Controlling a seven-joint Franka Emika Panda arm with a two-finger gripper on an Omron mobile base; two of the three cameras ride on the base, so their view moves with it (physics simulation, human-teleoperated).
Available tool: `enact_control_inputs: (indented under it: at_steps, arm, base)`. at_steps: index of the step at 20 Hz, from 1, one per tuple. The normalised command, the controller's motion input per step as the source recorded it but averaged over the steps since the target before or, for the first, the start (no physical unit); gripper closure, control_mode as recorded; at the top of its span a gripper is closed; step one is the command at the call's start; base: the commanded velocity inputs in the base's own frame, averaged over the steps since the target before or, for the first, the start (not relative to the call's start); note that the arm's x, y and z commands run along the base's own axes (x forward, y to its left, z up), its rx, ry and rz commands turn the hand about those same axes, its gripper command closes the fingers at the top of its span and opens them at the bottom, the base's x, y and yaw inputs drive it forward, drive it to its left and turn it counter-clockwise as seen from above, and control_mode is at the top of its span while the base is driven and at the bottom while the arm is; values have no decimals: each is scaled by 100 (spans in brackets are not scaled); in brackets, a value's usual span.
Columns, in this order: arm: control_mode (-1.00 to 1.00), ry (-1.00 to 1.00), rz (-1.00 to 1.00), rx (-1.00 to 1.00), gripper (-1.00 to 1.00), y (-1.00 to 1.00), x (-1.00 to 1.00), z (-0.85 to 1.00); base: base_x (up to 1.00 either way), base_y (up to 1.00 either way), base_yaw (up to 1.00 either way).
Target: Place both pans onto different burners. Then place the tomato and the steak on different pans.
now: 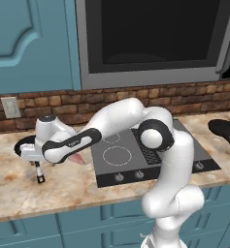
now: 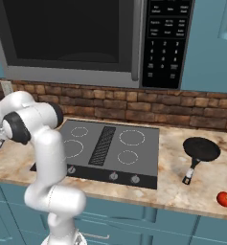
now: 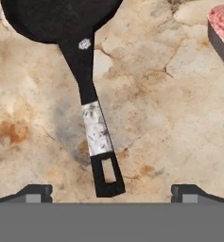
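End effector [image 3: 111, 193], jaws wide, hovers over the left pan [image 3: 61, 19] near the bench's left edge; best lower squarely astride its handle [image 3: 95, 127] before closing.

A built-in microwave [image 2: 72, 40] with a dark door hangs above the mottled beige stone counter [image 2: 172, 184], its keypad panel [image 2: 167, 43] at the door's right. Teal upper cabinets [image 1: 31, 43] flank the microwave; teal drawer fronts [image 1: 87, 220] run beneath the counter. Red brick backsplash [image 2: 148, 107] spans between, with a pale wall outlet [image 1: 10, 107] left of the microwave.
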Motion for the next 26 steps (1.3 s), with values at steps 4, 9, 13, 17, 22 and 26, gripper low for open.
enact_control_inputs:
  at_steps: [4, 9, 13, 17, 22, 26]
  arm:
    - [-100, 0, 0, 0, -100, 18, 13, -14]
    - [-100, 0, 0, 0, -100, 1, 14, -26]
    - [-100, 0, 0, 0, -100, 0, 19, -31]
    - [-100, 0, 0, 0, -100, 0, 18, -30]
    - [-100, 0, 0, 0, -100, 0, 16, -24]
    - [-100, 0, 0, 0, -100, 0, 20, -18]
  base:
    - [0, 0, 0]
    - [0, 0, 0]
    - [0, 0, 0]
    - [0, 0, 0]
    - [0, 0, 0]
    - [0, 0, 0]
